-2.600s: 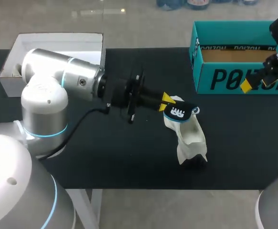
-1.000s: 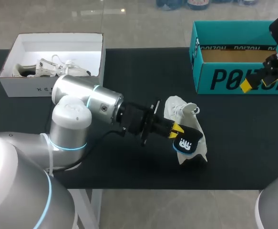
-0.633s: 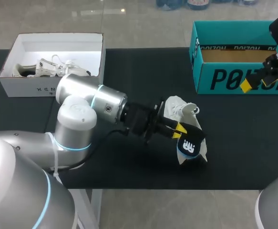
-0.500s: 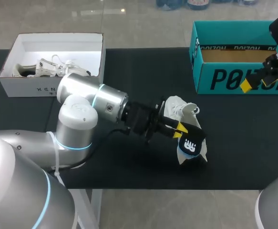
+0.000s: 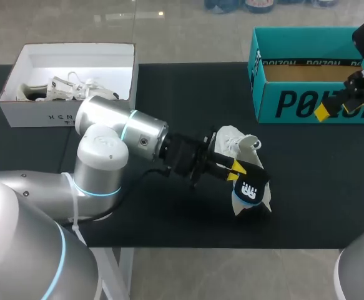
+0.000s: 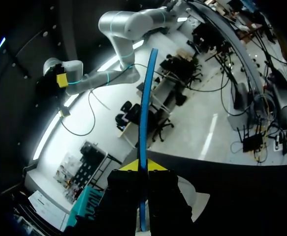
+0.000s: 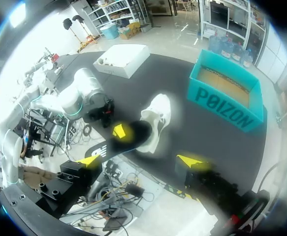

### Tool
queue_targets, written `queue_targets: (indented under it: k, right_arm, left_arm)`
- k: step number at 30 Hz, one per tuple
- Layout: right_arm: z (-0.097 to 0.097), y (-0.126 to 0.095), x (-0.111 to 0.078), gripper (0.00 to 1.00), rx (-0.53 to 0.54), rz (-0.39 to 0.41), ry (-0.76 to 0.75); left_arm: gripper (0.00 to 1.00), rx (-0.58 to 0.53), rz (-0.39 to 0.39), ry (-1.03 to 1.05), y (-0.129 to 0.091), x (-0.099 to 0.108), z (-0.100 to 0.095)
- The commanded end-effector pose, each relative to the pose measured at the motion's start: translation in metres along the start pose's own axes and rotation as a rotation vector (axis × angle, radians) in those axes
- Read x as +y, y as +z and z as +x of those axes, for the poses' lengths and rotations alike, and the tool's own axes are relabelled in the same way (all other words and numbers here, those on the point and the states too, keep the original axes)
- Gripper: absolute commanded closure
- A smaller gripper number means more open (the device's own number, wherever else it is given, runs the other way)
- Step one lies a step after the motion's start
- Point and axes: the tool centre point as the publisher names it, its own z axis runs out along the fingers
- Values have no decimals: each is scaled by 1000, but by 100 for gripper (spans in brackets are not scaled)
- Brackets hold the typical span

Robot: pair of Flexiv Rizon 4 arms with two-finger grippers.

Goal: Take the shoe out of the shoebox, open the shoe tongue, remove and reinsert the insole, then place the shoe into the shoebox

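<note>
Left wrist view: the left jaws pinch the insole (image 6: 144,123) from both sides. It runs edge-on straight out ahead of them, between the yellow fingertips (image 6: 155,165). Just under and ahead of the jaws, the white shoe (image 5: 231,139) lies on the black surface (image 5: 331,181). In the head view, the free end of the insole covers part of the shoe; whether it has entered the opening cannot be determined.

The step in hand appears to be reinsertion.

Hazards:
- The insole is thin and gripped at one end only. It may buckle or catch on the collar instead of sliding in.
- Nothing restrains the shoe. Pushing force may slide or tip it.

Well beyond the left jaws stands the teal shoebox (image 5: 294,103), open-topped. The right jaws hang at its front wall, spread, with nothing between them, too far off to steady the shoe. Behind the left arm sits a white box (image 5: 69,115).
</note>
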Motion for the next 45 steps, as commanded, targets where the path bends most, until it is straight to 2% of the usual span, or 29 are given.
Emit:
queue_targets:
  k: [1, 18, 31, 45]
  right_arm:
    - [0, 1, 3, 0, 1, 7, 2]
    - [0, 1, 3, 0, 1, 7, 2]
    - [0, 1, 3, 0, 1, 7, 2]
    - [0, 1, 3, 0, 1, 7, 2]
  left_arm:
    - [100, 3, -2, 0, 1, 0, 0]
    - [100, 21, -6, -12, 3, 0, 7]
    - [100, 34, -23, -22, 6, 25, 20]
    - [100, -5, -15, -31, 24, 48, 17]
